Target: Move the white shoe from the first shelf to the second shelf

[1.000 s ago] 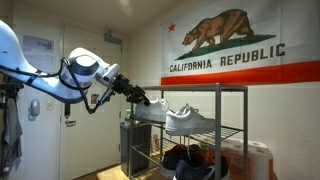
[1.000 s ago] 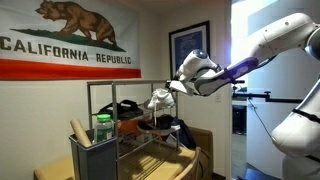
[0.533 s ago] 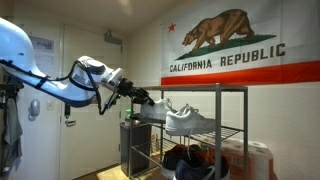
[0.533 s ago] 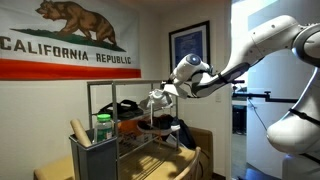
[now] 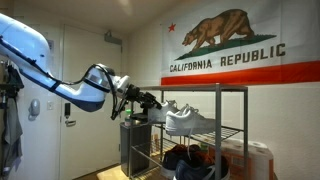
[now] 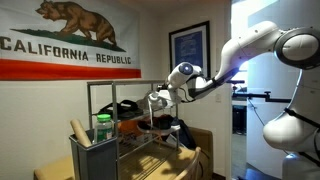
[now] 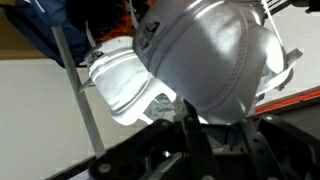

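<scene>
My gripper [image 5: 148,104] is shut on the heel of the white shoe [image 5: 158,113] and holds it at the open end of the dark metal rack. The shoe hangs below the first shelf [image 5: 205,90] and just above the second shelf [image 5: 226,131]. Both also show in an exterior view: gripper [image 6: 168,93], shoe [image 6: 157,104]. In the wrist view the shoe's white heel [image 7: 205,55] fills the frame above my dark fingers [image 7: 205,128]. A bulkier white sneaker [image 5: 191,122] sits on the second shelf next to it and shows in the wrist view [image 7: 120,85].
Dark shoes [image 5: 190,160] lie on the lowest tier. A dark bin [image 5: 135,146] with a green bottle stands by the rack's end. A cardboard box [image 6: 88,156] stands near the rack. A California flag [image 5: 240,50] hangs behind.
My arm has lowered and reached further toward the rack. The white shoe has moved down with it, and is still just above the second shelf.
</scene>
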`<act>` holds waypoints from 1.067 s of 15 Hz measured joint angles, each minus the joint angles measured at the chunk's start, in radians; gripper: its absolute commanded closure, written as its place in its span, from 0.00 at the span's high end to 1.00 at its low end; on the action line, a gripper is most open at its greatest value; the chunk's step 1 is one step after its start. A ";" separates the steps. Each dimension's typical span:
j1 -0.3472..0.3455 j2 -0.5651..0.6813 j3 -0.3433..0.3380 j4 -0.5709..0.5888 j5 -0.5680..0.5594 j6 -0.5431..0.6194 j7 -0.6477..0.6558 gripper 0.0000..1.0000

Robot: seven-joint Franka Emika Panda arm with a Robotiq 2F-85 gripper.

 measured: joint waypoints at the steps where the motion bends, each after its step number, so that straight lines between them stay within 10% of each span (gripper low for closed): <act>1: -0.029 0.014 0.029 0.008 -0.039 -0.013 0.034 0.04; 2: -0.054 0.030 0.059 0.017 -0.076 -0.029 0.066 0.35; 11: -0.106 0.138 0.159 0.065 -0.133 -0.147 0.092 0.96; 16: -0.079 0.136 0.142 0.080 0.040 -0.147 -0.120 1.00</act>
